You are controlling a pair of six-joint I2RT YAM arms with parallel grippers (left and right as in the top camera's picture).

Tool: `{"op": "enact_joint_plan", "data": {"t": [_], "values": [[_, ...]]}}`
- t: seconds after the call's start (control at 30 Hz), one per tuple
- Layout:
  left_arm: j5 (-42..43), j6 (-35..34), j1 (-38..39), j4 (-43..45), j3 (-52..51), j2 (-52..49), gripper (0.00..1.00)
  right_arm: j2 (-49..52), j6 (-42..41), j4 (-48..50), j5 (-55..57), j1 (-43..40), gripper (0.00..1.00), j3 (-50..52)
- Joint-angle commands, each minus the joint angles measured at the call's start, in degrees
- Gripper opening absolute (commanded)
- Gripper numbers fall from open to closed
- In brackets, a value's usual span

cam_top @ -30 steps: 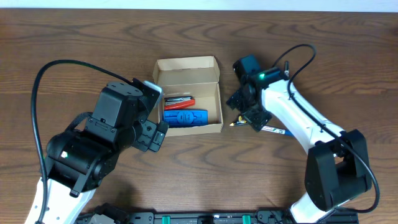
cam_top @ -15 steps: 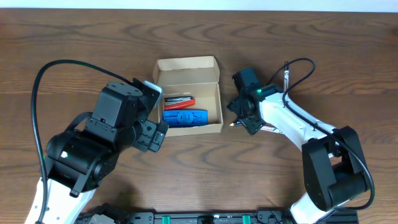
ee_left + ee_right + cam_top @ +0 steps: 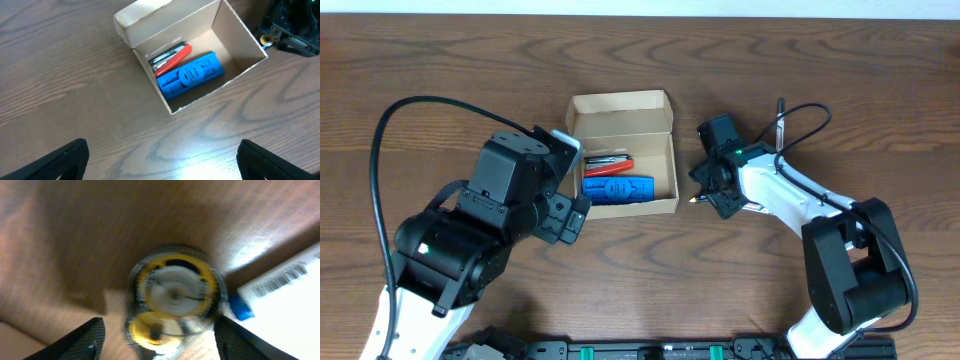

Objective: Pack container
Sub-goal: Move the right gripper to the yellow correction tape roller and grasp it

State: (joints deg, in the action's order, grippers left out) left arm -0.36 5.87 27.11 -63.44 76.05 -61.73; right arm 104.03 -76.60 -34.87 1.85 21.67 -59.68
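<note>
The right gripper [image 3: 159, 332] is low over the table [image 3: 870, 80], just beside the right wall of the box [image 3: 235, 37]. Its fingers [image 3: 85, 340] are spread wide. Between them lies a round yellow thing [image 3: 172, 292] with a clear rim. It is blurred, and no finger seems to touch it. On the side away from the box, just beside the round thing, lies a white tube [image 3: 285, 280] with a blue cap. It carries dark lines like a barcode, but no word on it can be read.

The left gripper [image 3: 162, 160] hangs above the table at the front left of the box, also with the fingers [image 3: 65, 160] far apart, and it holds nothing.

The box stands open in the middle of the table, its lid folded back on the far side. Inside lie a blue thing [image 3: 192, 75] with raised marks that I cannot read, and behind it a red thing [image 3: 172, 57], touching it.
</note>
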Motion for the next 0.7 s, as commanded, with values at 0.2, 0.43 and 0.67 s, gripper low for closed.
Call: {"op": "enact_joint_plan", "data": {"t": [0.2,0.43,0.67], "values": [[-0.02,0.35,-0.2,-0.22,0.28,-0.02,0.95,3.91,-0.94,-0.39,-2.99,-0.85,0.48,0.59],[-0.02,0.35,-0.2,-0.22,0.28,-0.02,0.95,3.98,0.0,-1.11,-5.53,-2.36,0.28,0.57],[-0.02,0.37,-0.2,-0.22,0.28,-0.02,0.95,1.6,5.49,-4.33,-7.5,-4.11,0.05,-4.85]]}}
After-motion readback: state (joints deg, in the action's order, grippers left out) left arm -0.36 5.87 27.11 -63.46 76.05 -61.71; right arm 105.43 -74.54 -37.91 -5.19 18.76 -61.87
